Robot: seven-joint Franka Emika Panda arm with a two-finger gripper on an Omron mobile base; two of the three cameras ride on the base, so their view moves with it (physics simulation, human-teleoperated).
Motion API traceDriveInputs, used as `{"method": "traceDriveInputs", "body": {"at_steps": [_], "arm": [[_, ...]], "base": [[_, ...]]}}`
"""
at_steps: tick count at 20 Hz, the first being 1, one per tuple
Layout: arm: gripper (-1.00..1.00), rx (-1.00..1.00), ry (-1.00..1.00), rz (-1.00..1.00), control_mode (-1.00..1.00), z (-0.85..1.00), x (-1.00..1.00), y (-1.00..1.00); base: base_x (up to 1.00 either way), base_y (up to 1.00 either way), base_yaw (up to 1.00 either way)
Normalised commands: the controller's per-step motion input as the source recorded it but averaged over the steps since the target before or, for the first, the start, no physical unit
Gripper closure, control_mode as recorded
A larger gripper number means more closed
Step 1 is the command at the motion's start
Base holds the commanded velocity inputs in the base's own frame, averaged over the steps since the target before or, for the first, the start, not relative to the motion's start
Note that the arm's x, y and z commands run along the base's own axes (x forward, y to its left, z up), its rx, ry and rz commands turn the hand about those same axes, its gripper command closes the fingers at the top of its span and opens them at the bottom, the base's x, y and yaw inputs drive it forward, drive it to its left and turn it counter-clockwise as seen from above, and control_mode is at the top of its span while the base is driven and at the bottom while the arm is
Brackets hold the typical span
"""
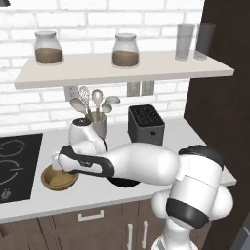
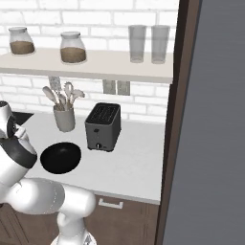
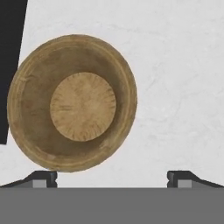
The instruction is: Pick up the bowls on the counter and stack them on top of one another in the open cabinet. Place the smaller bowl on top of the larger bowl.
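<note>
A: Hovering over the wooden bowl (image 3: 72, 103) now, claw (image 3: 112, 177) spread wide, nothing gripped. From the hand camera the bowl sits up at ten o'clock of the tips, one tip just under its rim, the other out over bare counter (image 3: 175, 87).

B: So step one is hardly begun. Odd pick, I'd say: the black bowl (image 2: 61, 157) has to go on the shelf (image 1: 146, 71) first, and it rests on the counter at eight o'clock of the toaster (image 2: 103, 127).

A: Both bowls are on the counter, apart, wooden one beside the cooktop (image 1: 17, 163).

B: Next call: shift toward ten o'clock so the rim sits between the tips, drop, clench.

A: The shelf has bare room between jars (image 1: 125, 50) and glasses (image 1: 185, 42).
</note>
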Motion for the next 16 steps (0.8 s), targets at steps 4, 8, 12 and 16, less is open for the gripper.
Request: {"method": "traceDriveInputs", "body": {"at_steps": [4,8,12,16], "arm": [[-1.00,0.00,0.00,0.00,-1.00,-0.16,0.31,0.00],[-1.00,0.00,0.00,0.00,-1.00,-0.17,0.19,0.00],[-1.00,-0.01,0.00,0.00,-1.00,-0.23,0.15,0.00],[-1.00,-0.01,0.00,0.00,-1.00,-0.27,0.05,0.00]], "base": [[0.00,0.00,0.00],[0.00,0.00,0.00],[0.00,0.00,0.00],[0.00,0.00,0.00]]}}
